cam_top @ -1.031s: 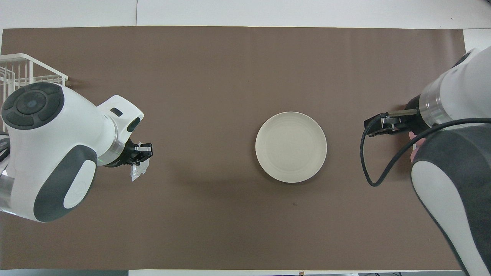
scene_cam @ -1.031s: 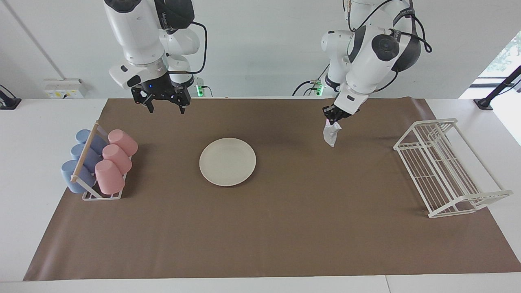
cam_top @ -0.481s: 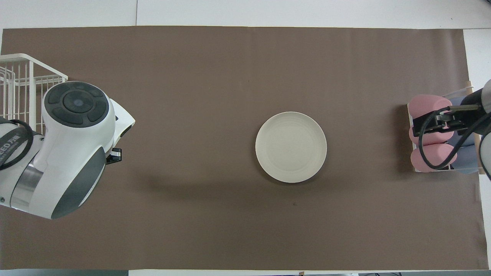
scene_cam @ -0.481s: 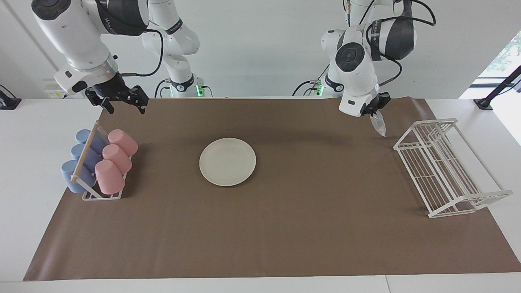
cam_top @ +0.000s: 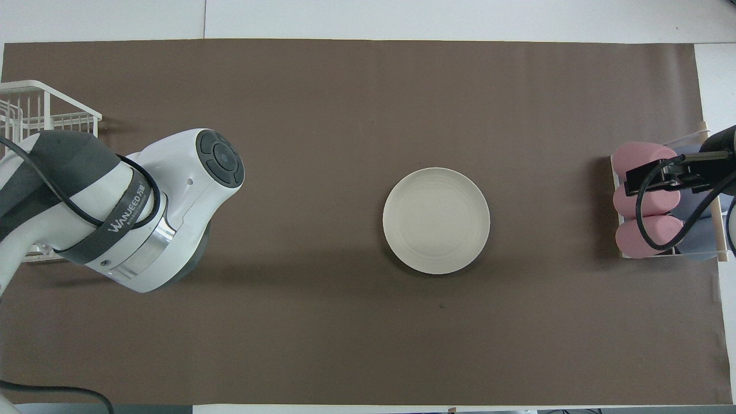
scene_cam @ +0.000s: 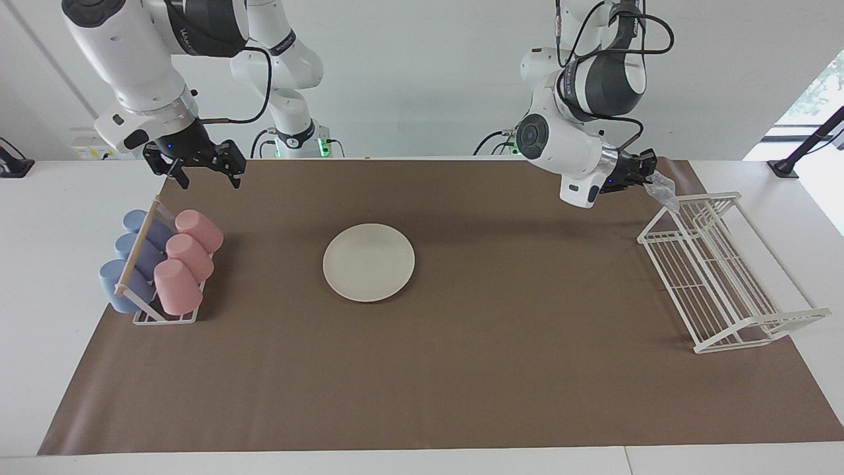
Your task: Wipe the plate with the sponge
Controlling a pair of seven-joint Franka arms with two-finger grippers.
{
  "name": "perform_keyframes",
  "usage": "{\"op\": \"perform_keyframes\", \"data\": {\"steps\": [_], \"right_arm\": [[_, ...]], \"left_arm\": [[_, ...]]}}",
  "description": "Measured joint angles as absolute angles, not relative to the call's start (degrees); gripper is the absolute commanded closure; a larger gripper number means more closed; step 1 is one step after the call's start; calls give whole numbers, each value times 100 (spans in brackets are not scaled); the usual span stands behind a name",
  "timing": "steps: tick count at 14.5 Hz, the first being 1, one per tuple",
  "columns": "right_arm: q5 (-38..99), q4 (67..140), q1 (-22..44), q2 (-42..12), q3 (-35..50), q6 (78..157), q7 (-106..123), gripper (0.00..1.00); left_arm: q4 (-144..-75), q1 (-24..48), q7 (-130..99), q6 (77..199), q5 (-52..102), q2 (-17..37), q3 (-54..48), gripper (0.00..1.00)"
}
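The round cream-white plate (scene_cam: 368, 262) lies flat near the middle of the brown mat, and the overhead view shows the plate (cam_top: 436, 220) with nothing on it. My left gripper (scene_cam: 648, 174) is up in the air at the left arm's end of the table, shut on the silvery, wrinkly sponge (scene_cam: 662, 192). The sponge hangs just over the near corner of the white wire rack. In the overhead view the left arm's own body hides this gripper and the sponge. My right gripper (scene_cam: 206, 175) hangs open with nothing in it, over the mat's edge close to the cup rack.
A white wire dish rack (scene_cam: 719, 277) stands at the left arm's end of the mat. A small rack with pink cups (scene_cam: 184, 257) and blue cups (scene_cam: 132, 254) stands at the right arm's end. The brown mat (scene_cam: 461, 369) covers most of the table.
The left gripper has swung with the sponge away from the plate to the wire rack's corner. The right gripper has moved from over the mat to beside the cup rack.
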State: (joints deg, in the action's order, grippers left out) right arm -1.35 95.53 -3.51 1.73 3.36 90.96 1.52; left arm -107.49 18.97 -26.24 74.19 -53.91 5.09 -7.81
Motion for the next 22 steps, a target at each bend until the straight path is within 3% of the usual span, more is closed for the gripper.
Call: {"op": "perform_keyframes", "data": {"steps": [4, 9, 20, 21, 22], "right_arm": [[-75, 9510, -323, 141, 343, 9194, 371, 0], [-9, 9453, -305, 80, 350, 9169, 377, 0], [-4, 9453, -293, 74, 354, 9133, 376, 0], [-3, 9453, -281, 74, 358, 9133, 367, 0], [-3, 9453, -269, 74, 361, 9133, 348, 0]], "left_arm": [[-10711, 1658, -2624, 7495, -6629, 1189, -714, 100], [-10092, 1079, -2660, 8181, -7052, 2062, -690, 100], [-10032, 811, -2663, 8809, -6599, 2130, -718, 99], [-10032, 810, -2664, 8819, -6591, 2130, -718, 67], [-10032, 806, -2664, 8832, -6586, 2130, -717, 20]]}}
